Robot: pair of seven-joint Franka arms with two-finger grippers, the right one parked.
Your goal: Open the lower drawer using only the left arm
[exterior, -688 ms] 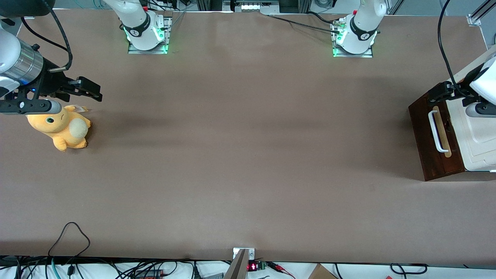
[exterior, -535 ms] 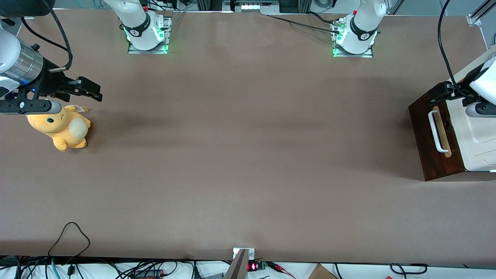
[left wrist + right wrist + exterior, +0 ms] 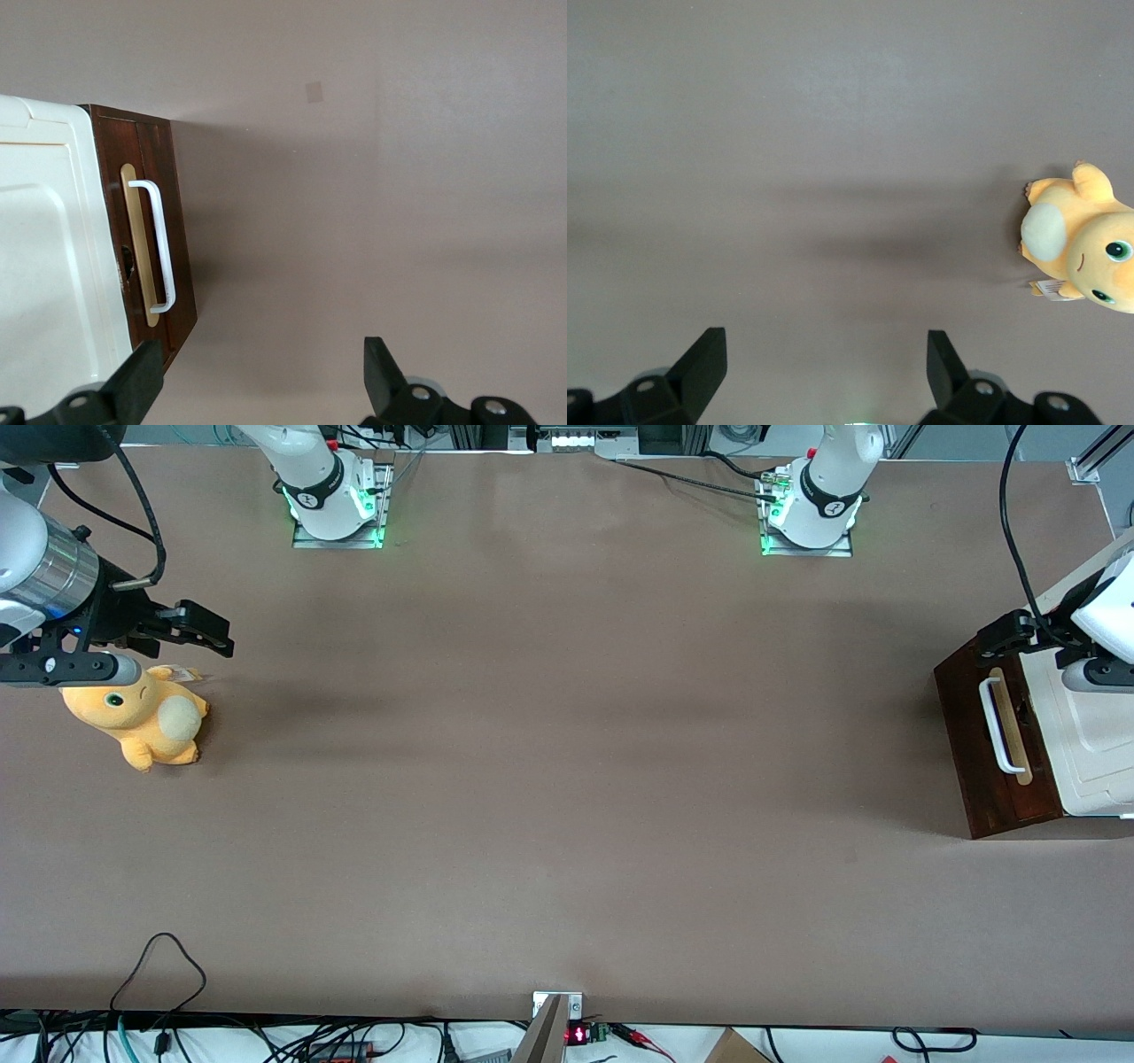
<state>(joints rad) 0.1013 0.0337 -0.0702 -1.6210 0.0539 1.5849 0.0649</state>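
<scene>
Above the closed lower drawer (image 3: 151, 257), seemingly clear of it, hangs the gripper (image 3: 261, 376), fingers apart.

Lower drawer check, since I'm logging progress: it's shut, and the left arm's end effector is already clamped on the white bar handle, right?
Not clamped. The left wrist view shows the end effector open and clear of the white bar handle; the lower drawer is shut.

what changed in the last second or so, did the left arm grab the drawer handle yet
No. The left arm only shifted slightly, its gripper hovering open above the cabinet's front edge, nearer to the front camera than the white handle and apart from it. The lower drawer stayed shut; the plush toy did not move.
</scene>
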